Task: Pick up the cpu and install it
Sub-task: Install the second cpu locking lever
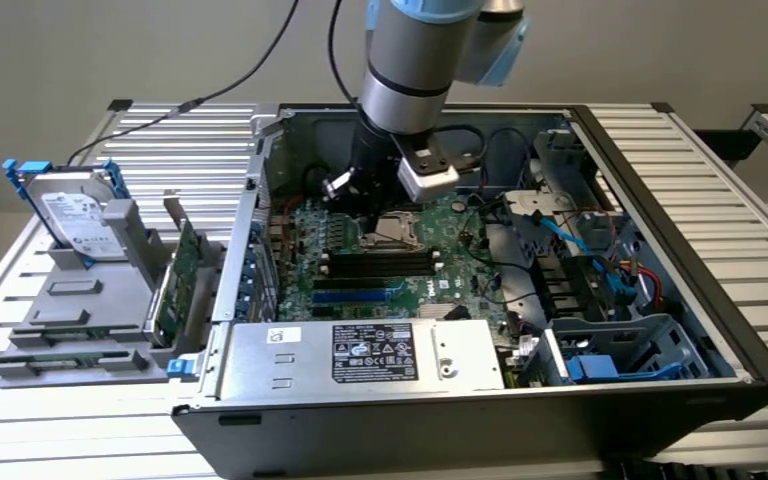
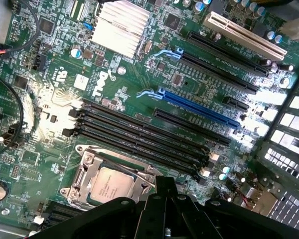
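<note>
Over the open computer case (image 1: 491,420), the robot arm (image 1: 418,60) is reaching down toward the green motherboard (image 1: 357,230). Its end effector (image 1: 391,190) is hanging just above the socket (image 1: 394,232), and its black fingers (image 2: 165,209) are pressed together with nothing between them. The cpu (image 2: 111,184) is sitting flat inside the shiny metal frame of the socket, with its dull silver top facing up. Small print is showing on the cpu, but it is too tiny to read. Four long black slots (image 2: 139,134) are lying just beside the socket. A blue slot (image 2: 199,107) is lying past them. White letters on the board are spelling the brand DELL (image 2: 103,82). A ribbed silver heat sink (image 2: 120,27) is standing near that word. A grey metal box (image 1: 364,358) with a black label is sitting at the front of the case; the label's words are too small to read. On the table (image 1: 704,180), toward the exterior view's left, a hard drive (image 1: 75,212) in a blue frame is standing in a grey holder (image 1: 71,300), next to a long green card (image 1: 181,275).
</note>
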You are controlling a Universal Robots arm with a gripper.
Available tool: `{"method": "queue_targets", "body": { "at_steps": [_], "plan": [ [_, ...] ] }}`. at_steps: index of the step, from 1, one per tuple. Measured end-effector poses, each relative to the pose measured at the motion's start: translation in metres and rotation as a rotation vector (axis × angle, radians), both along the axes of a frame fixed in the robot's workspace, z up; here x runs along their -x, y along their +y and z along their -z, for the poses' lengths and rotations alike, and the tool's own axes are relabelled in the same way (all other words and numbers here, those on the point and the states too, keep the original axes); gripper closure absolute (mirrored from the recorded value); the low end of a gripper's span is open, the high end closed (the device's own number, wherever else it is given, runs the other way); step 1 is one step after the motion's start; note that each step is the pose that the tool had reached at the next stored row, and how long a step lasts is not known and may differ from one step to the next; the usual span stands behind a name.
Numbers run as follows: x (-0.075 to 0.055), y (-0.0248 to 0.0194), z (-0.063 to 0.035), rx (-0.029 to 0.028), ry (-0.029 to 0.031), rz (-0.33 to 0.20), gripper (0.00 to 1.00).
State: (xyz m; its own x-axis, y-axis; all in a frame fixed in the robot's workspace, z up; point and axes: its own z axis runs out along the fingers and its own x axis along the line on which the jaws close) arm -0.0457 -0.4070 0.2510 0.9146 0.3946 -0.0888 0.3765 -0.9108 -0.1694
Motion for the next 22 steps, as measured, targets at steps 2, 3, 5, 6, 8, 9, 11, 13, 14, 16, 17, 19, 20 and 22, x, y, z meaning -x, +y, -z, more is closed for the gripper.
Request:
{"method": "queue_targets", "body": {
  "at_steps": [2, 3, 5, 6, 8, 9, 11, 13, 14, 16, 17, 19, 20, 22],
  "plan": [
    [-0.002, -0.0001, 0.0, -0.0009, 0.0, -0.008, 0.89],
    [-0.002, -0.0001, 0.0001, -0.0014, -0.0001, -0.013, 0.89],
    [-0.002, 0.0, 0.0011, -0.0016, -0.0012, -0.017, 0.89],
    [-0.002, 0.0, 0.0023, -0.0016, -0.0019, -0.018, 0.89],
    [-0.002, -0.0001, 0.0058, -0.0026, -0.0026, -0.019, 0.89],
    [-0.002, -0.0001, 0.0077, -0.0041, -0.0027, -0.019, 0.89],
    [-0.001, -0.0001, 0.0102, -0.0093, -0.0028, -0.019, 0.89],
    [0.0, -0.0001, 0.012, -0.0154, -0.0027, -0.019, 0.89],
    [0.0, 0.0, 0.0132, -0.018, -0.0029, -0.019, 0.89],
    [0.001, -0.0001, 0.0151, -0.0216, -0.0029, -0.019, 0.89],
    [0.002, -0.0001, 0.016, -0.023, -0.003, -0.019, 0.89],
    [0.003, 0.0, 0.0179, -0.0256, -0.003, -0.019, 0.89],
    [0.003, 0.0, 0.0188, -0.0269, -0.003, -0.019, 0.89],
    [0.004, 0.0001, 0.0208, -0.0298, -0.003, -0.019, 0.89]
  ]
}}
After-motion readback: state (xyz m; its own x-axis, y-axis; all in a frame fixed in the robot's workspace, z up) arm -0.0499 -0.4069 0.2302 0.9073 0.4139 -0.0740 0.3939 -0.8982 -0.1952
